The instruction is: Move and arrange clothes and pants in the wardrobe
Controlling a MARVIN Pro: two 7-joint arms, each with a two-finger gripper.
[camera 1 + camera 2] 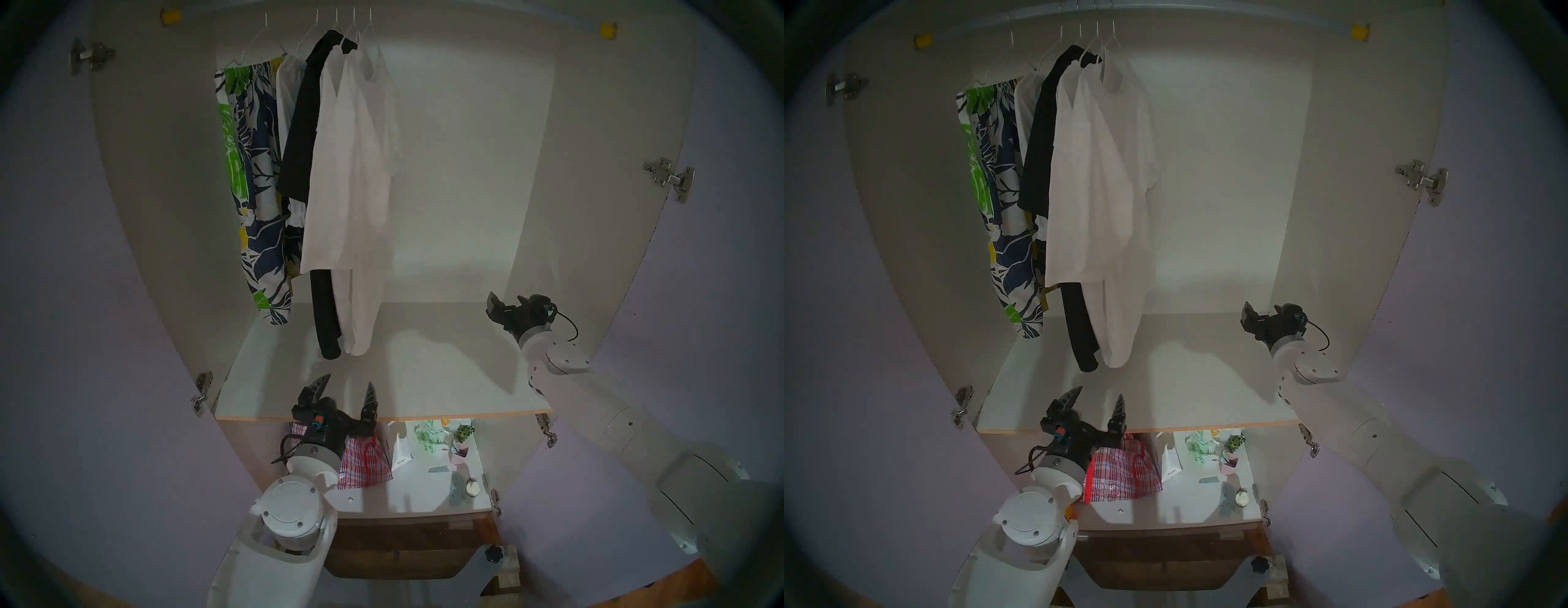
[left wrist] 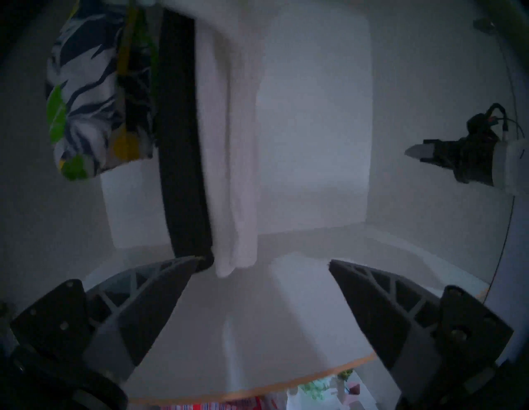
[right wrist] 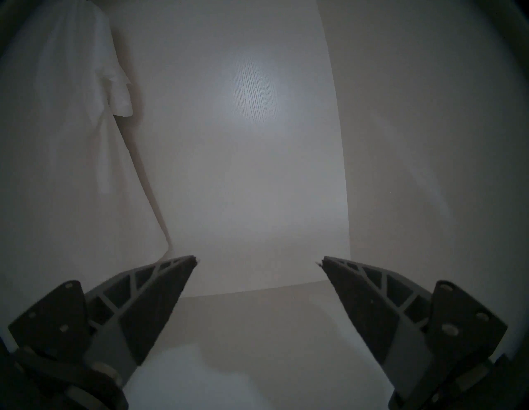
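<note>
You had the left arm moving and the right arm idle: the left gripper point(image 1: 347, 392) gaped empty at the shelf point(image 1: 445, 373) edge, the right gripper point(image 3: 259, 262) likewise. The 5 clothes point(image 1: 339, 170) hung bunched at the rail's left. Next, I'd judge, reach up for 1 hanger.

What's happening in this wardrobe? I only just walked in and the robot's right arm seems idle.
Neither arm holds anything. The left gripper is moving, open, at the front edge of the shelf, below the clothes bunched at the left of the rail. The right gripper, also open and empty, reaches in near the right wall, apart from the garments.
</note>
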